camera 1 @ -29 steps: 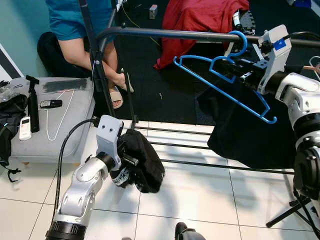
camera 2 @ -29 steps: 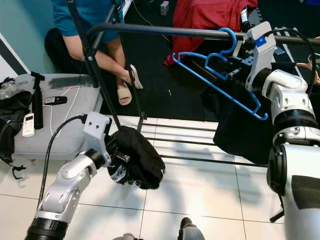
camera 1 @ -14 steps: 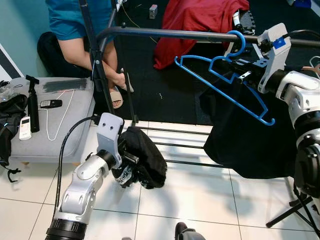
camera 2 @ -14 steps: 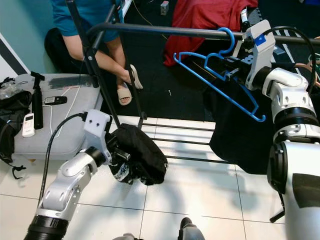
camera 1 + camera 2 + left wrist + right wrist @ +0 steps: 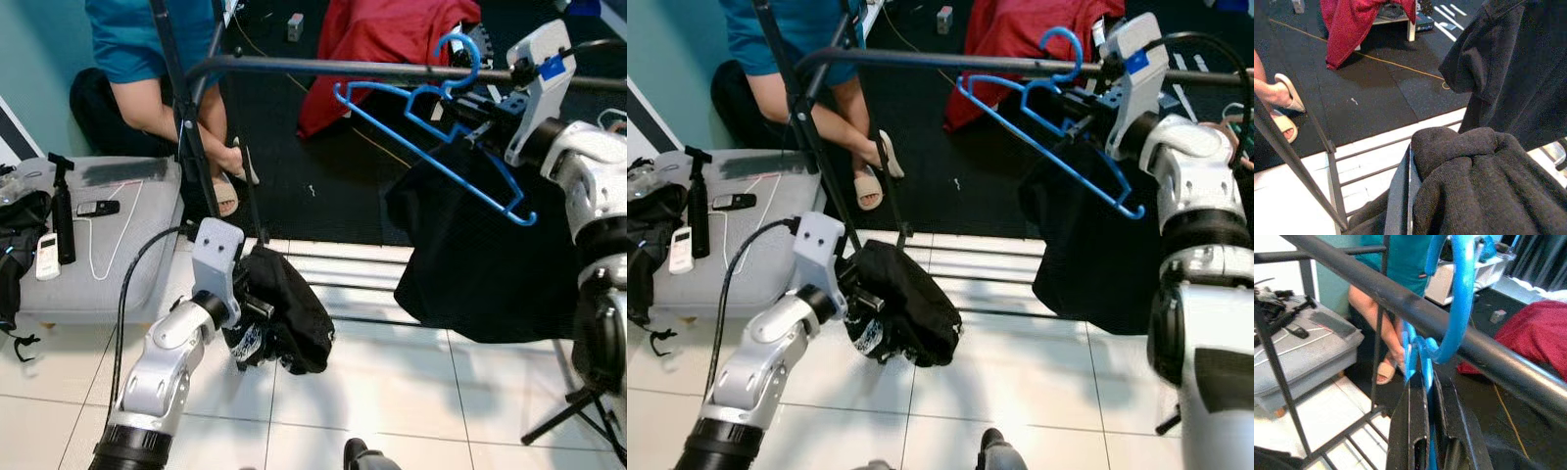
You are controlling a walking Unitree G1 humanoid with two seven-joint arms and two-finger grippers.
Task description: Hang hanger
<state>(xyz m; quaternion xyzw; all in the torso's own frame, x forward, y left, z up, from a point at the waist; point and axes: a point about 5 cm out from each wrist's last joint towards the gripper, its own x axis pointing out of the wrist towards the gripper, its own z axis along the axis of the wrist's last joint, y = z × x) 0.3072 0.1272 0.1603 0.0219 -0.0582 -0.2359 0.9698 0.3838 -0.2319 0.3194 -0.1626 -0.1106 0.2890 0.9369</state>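
Note:
A blue plastic hanger (image 5: 436,152) is tilted, with its hook (image 5: 460,57) up at the black clothes rail (image 5: 313,67). My right gripper (image 5: 472,106) is shut on the hanger's neck, just below the rail. In the right wrist view the hook (image 5: 1462,293) curves across the rail (image 5: 1366,278), with the fingers (image 5: 1408,431) clamped under it; I cannot tell whether it rests on the rail. My left gripper (image 5: 257,308) is low over the tiled floor, shut on a bundled black garment (image 5: 289,313), which covers part of the fingers (image 5: 1400,196).
A black garment (image 5: 470,255) hangs from the rail at the right. A person in a teal shirt (image 5: 147,39) sits behind the rack's left upright (image 5: 191,147). A grey cushion (image 5: 108,245) holds a remote and phone. Red cloth (image 5: 377,34) lies behind; a tripod leg (image 5: 563,416) stands at lower right.
My right gripper has lifted the hanger and moved it slightly left, so the hook's top now stands above the rail. The left arm and its bundle have barely moved.

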